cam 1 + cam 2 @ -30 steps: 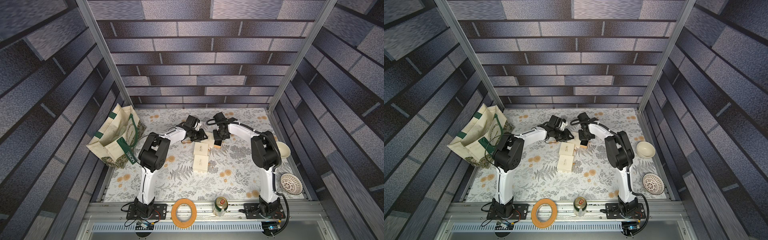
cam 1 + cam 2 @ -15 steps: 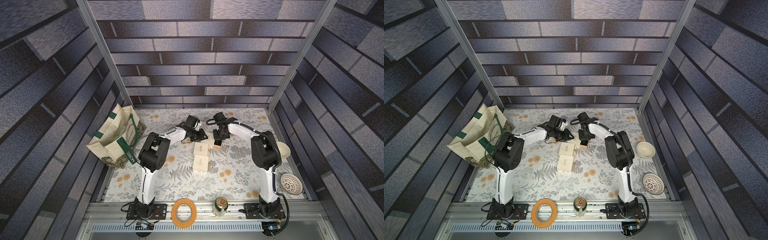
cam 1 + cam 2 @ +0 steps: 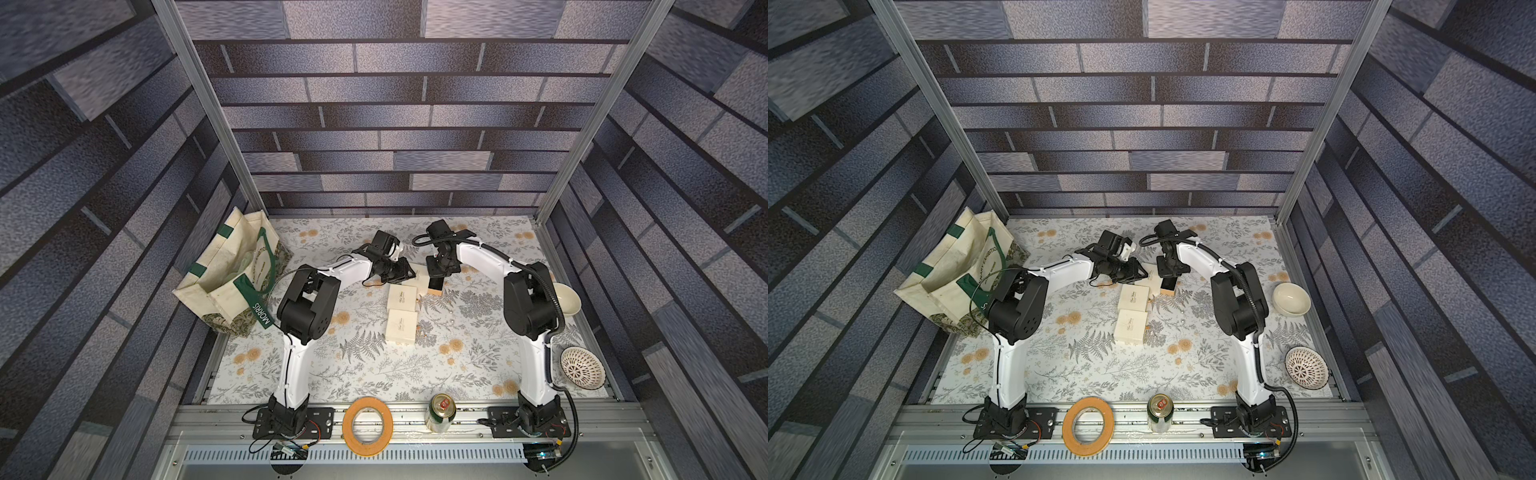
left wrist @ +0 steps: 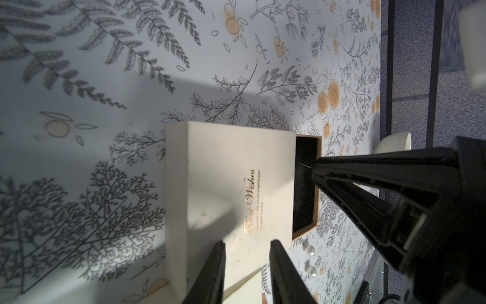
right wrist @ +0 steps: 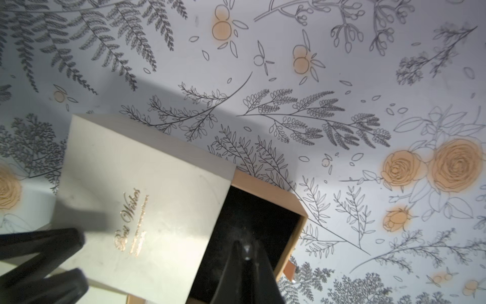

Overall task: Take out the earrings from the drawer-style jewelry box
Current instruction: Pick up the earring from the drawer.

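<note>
Only your right end effector has shifted since the earlier frame, rising slightly. Your right end effector (image 5: 246,245), pinched on one earring (image 5: 247,249), hangs directly over the open drawer (image 5: 252,218); left end effector (image 4: 247,263), jaws apart, sits over the box (image 4: 223,184). Two earrings (image 4: 311,250) lie on the tabletop (image 4: 105,79) beside it.

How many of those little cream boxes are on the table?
3. The open box, drawer pulled out, lies farthest back; the middle box sits next toward the front; the front box right after it. The tote bag might hide others.
</note>
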